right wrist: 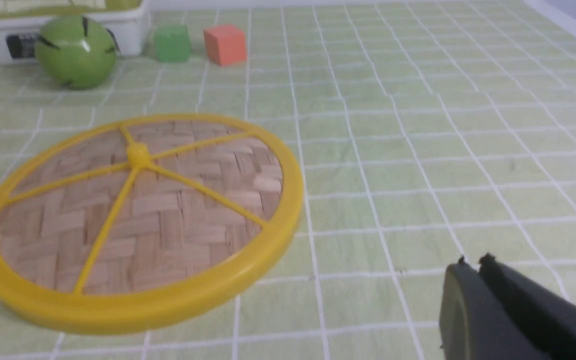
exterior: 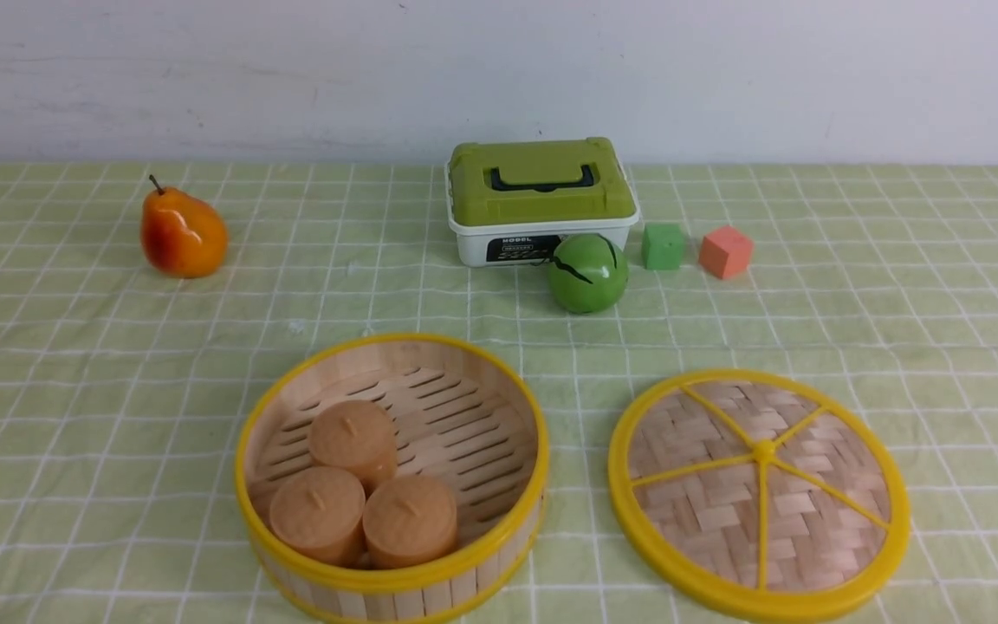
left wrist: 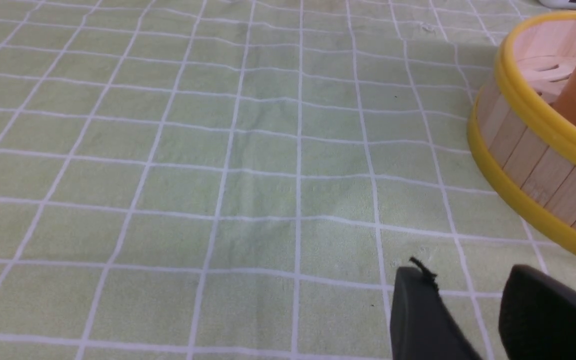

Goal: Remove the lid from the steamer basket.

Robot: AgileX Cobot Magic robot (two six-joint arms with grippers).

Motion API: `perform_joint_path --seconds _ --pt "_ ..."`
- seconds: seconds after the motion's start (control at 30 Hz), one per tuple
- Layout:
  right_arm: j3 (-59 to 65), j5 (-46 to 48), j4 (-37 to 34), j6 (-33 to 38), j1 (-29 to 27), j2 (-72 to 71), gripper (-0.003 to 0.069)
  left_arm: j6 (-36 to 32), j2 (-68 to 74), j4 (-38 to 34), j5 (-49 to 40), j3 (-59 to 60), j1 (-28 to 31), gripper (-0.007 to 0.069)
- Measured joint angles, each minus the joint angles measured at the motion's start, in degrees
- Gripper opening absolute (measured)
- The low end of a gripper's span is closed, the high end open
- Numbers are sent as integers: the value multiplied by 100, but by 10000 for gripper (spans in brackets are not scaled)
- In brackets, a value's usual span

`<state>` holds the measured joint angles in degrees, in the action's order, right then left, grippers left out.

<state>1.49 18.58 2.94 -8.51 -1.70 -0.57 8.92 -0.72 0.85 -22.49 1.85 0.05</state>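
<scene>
The round, slightly domed woven-bamboo lid (exterior: pixel 759 494) with its yellow rim and five spokes lies flat on the green checked worktop (exterior: pixel 118 364). It sits just to the right of the round wooden-slat steamer basket (exterior: pixel 395 579), near it but not touching. I judge the task done: the basket stands open with three tan cylindrical cakes (exterior: pixel 409 518) showing, and the lid lies clear of the rim so nothing leans or slides.

The left claw (left wrist: pixel 468 310) hangs low beside the basket's wall, its black fingers parted with bare cloth between them, holding nothing. The right claw (right wrist: pixel 474 262) is near the lid's edge with its tips pressed together and nothing between them. The left is still, the right is moving.

Neither arm shows in the front view, and each wrist view catches only the fingertips. The basket's nearest wall is cut off at the frame's lower edge. A glossy green ball (exterior: pixel 587 273) covers part of the label on the white box with the olive-green top (exterior: pixel 541 198), and its print is too small to read.
</scene>
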Motion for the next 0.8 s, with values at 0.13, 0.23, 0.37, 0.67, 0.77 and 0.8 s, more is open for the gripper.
perform_joint_path --seconds 0.13,0.23,0.37,0.67,0.77,0.8 --pt "-23 255 0 0 -6 0 8 0 0 0 0 0 0 239" --pt "-33 297 -24 0 -6 0 13 0 0 0 0 0 0 239" --pt "-39 333 -116 0 -6 0 16 0 0 0 0 0 0 239" --pt "-44 335 -145 -5 -6 0 31 0 0 0 0 0 0 239" --pt "-44 341 -145 -5 -6 0 34 0 0 0 0 0 0 239" --pt "-44 341 -145 -5 -6 0 36 0 0 0 0 0 0 239"
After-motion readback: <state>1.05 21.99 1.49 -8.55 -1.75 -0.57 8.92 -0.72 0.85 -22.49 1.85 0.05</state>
